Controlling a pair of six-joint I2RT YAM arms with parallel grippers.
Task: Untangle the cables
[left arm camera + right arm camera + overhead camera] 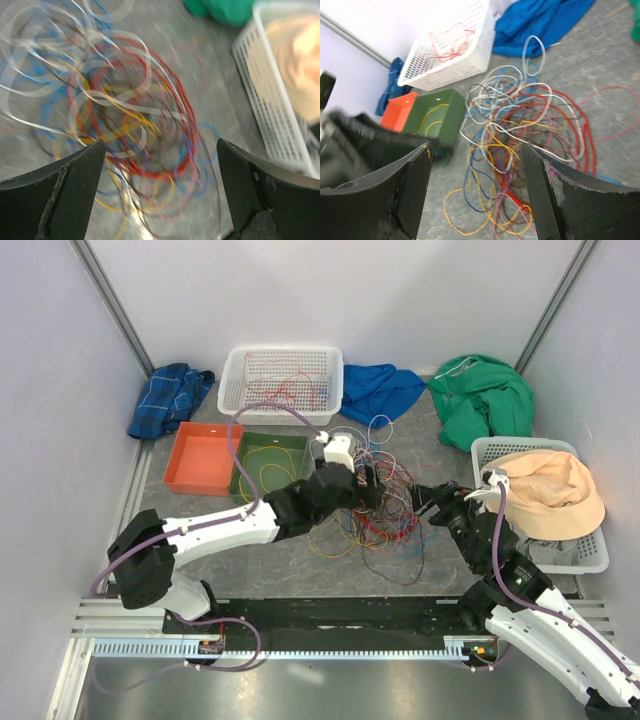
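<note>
Early stage, judging by pile. Cables [385, 510] knotted mid-table, most unsorted: red, yellow, blue, white loops interlaced. Few red wires [288, 388] in white basket [237, 365] at 11 o'clock of knot; yellow wire [266, 476] in green bin [275, 437] at 9. L gripper [161, 145] over knot, jaws apart, nothing held. R gripper [476, 147] at 3 o'clock, jaws apart, nothing held.

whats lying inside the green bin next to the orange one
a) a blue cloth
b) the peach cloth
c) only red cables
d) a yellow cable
d: a thin yellow cable loops on the floor of the green bin, while the red cables that are set apart lie in the white basket behind it.
</note>
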